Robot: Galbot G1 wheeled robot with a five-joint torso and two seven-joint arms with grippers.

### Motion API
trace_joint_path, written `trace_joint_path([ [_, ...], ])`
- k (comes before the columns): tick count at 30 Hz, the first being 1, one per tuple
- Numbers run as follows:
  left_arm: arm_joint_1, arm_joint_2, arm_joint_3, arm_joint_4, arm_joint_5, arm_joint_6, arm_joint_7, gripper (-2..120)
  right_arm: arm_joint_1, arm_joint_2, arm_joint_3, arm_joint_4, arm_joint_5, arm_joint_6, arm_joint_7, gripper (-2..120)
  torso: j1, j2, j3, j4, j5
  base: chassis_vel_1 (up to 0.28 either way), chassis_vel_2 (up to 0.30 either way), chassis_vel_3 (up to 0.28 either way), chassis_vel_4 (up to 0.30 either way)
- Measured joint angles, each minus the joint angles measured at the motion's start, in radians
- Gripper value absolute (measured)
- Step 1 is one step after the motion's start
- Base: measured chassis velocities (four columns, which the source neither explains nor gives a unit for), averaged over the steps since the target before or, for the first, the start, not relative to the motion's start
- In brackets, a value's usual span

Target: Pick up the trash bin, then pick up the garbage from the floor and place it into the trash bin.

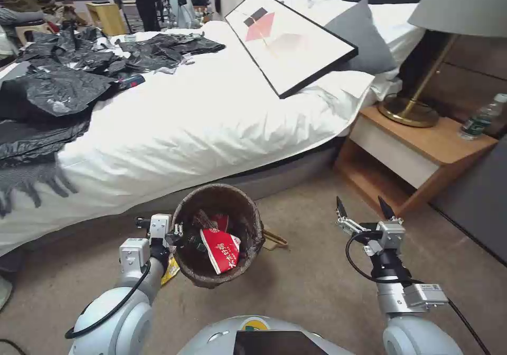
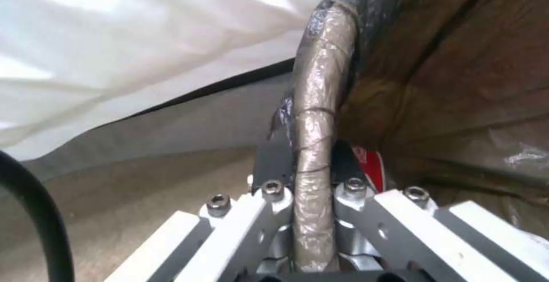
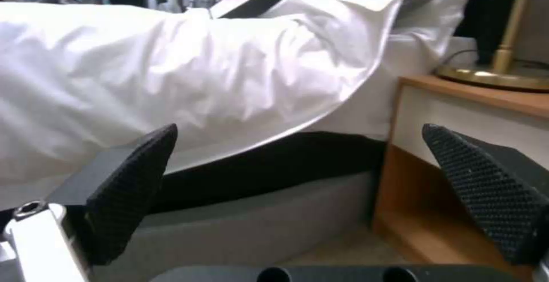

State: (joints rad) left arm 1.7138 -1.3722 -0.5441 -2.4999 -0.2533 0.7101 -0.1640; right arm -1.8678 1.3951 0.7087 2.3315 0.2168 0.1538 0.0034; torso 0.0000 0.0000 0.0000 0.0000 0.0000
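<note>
My left gripper (image 2: 303,166) is clamped on the rim of the bin (image 1: 248,212), one finger outside the bag-wrapped edge and one inside, at the side nearest my left arm. The bin hangs from that grip, tilted so its mouth faces up toward my head camera, in front of the bed (image 1: 200,117) and above the carpet (image 1: 311,286). Inside it a red-white carton (image 1: 222,249) leans against the dark liner, with other dark scraps behind it that I cannot make out. A yellow wrapper (image 1: 170,271) peeks out just under the bin beside my left wrist, and a tan cardboard piece (image 1: 274,239) lies on the carpet just past the bin's right side. My right gripper (image 1: 363,207) hovers over the carpet well to the right of the bin, fingers spread wide and holding nothing, pointed toward the gap between the bed and the nightstand (image 1: 417,154).
</note>
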Motion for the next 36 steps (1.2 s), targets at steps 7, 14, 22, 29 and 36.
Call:
trace_joint_path([
  [7, 0.0, 0.0, 0.0, 0.0, 0.0, 0.0, 0.0, 2, 0.001, -0.002, -0.001, -0.001, 0.002, -0.002, 0.001, 100, 0.0, 0.0, 0.0, -0.0001, 0.0, 0.064, 0.064, 0.06, 0.069],
  [14, 0.001, 0.0, 0.002, 0.0, 0.001, 0.0, 0.001, 2, 0.0, -0.004, -0.001, -0.001, 0.006, -0.003, 0.001, 100, 0.0, 0.0, 0.0, -0.0001, 0.0, 0.048, 0.059, 0.064, 0.063],
  [22, 0.002, -0.001, 0.003, 0.0, 0.002, 0.0, 0.001, 2, 0.0, -0.006, 0.001, -0.002, 0.01, -0.005, 0.001, 100, 0.0, 0.0, 0.0, 0.0, 0.0, 0.07, 0.056, 0.068, 0.066],
  [29, 0.002, -0.001, 0.002, 0.0, 0.002, -0.001, 0.001, 2, 0.001, -0.007, 0.004, -0.005, 0.014, -0.005, 0.001, 100, 0.0, 0.0, 0.0, 0.0, 0.0, 0.059, 0.052, 0.055, 0.043],
  [36, 0.001, -0.001, 0.002, 0.0, 0.002, -0.002, 0.001, 2, 0.001, -0.007, 0.009, -0.007, 0.017, -0.006, 0.001, 100, 0.0, 0.0, 0.0, 0.0001, 0.0, 0.032, 0.034, 0.041, 0.038],
])
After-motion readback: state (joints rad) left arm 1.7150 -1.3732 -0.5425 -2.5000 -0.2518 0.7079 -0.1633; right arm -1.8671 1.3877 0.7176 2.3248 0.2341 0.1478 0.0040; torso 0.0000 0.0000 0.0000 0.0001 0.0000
